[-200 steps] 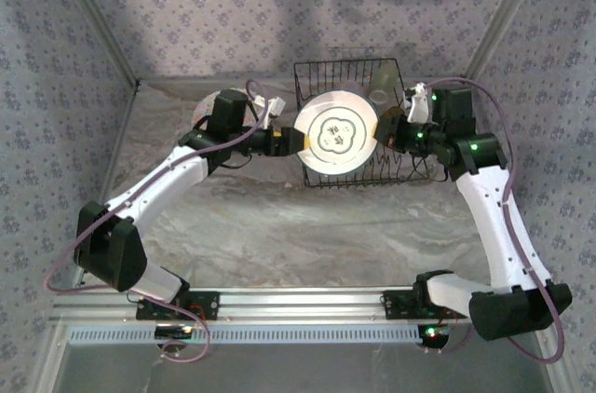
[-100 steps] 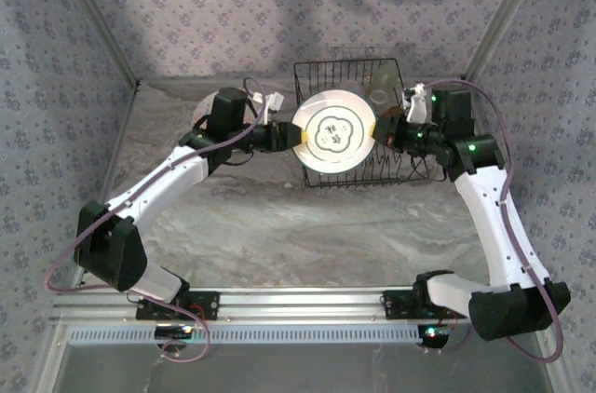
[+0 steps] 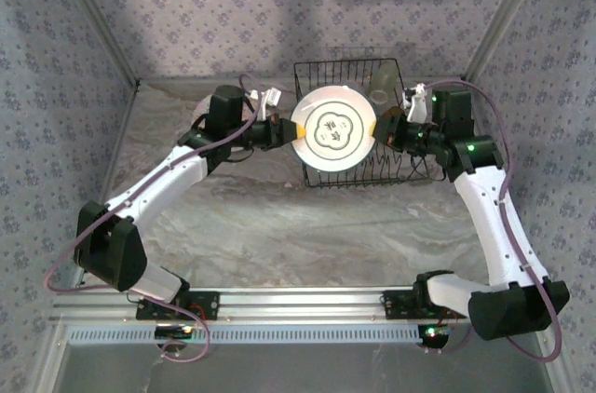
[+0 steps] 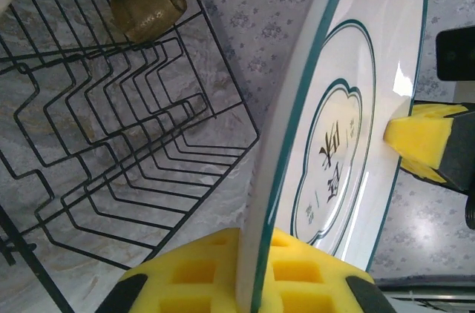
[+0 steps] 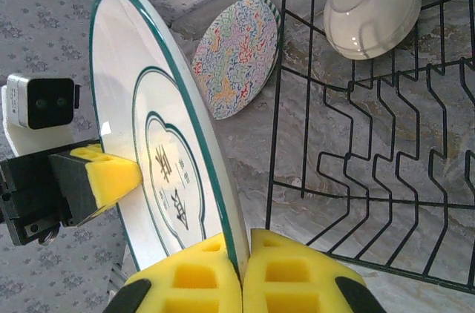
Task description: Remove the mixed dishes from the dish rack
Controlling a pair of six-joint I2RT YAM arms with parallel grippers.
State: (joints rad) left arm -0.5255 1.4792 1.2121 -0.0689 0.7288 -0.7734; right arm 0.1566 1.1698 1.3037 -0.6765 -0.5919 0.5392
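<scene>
Rack [image 3: 399, 169] L side behind plate [image 3: 333, 129], top view

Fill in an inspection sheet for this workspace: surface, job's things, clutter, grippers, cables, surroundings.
Surface: marbled table, bare in front of the rack.
Job's things: green-rimmed plate held over the left part of the dish rack; cream cup and tan cup lie in the rack; squiggle plate sits outside it.
Clutter: nothing seen.
Grippers: left gripper and right gripper each clamp the plate's rim, on opposite edges.
Cables: purple cables loop along both arms, away from the dishes.
Surroundings: floral-patterned walls on three sides.
</scene>
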